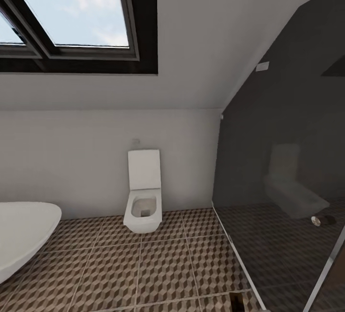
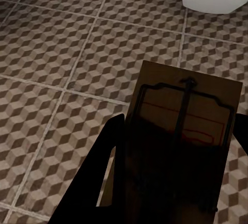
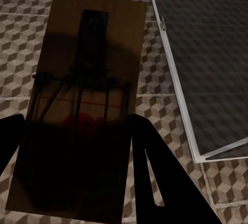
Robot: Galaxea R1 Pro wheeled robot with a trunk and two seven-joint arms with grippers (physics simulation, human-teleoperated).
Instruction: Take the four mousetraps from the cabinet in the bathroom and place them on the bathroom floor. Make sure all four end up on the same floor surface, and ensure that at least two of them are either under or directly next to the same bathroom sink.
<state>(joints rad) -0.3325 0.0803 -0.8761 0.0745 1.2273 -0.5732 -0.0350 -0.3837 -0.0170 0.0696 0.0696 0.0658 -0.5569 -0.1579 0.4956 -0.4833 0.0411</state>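
Each gripper carries a trap flat, clear of the bathroom floor (image 1: 158, 264): the left gripper (image 2: 170, 182) clamps one mousetrap (image 2: 183, 126) between its fingers, the right gripper (image 3: 77, 182) another mousetrap (image 3: 88, 69) beside the shower glass (image 3: 206, 53). Toilet (image 1: 143, 197) ahead; presumably transit toward the sink.

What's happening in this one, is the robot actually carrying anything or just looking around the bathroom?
It is carrying. Each gripper is shut on a mousetrap: the left gripper holds one mousetrap, the right gripper holds another mousetrap, both held above the bathroom floor. The head camera faces a wall-hung toilet, with a bathtub at left and a glass shower screen at right.
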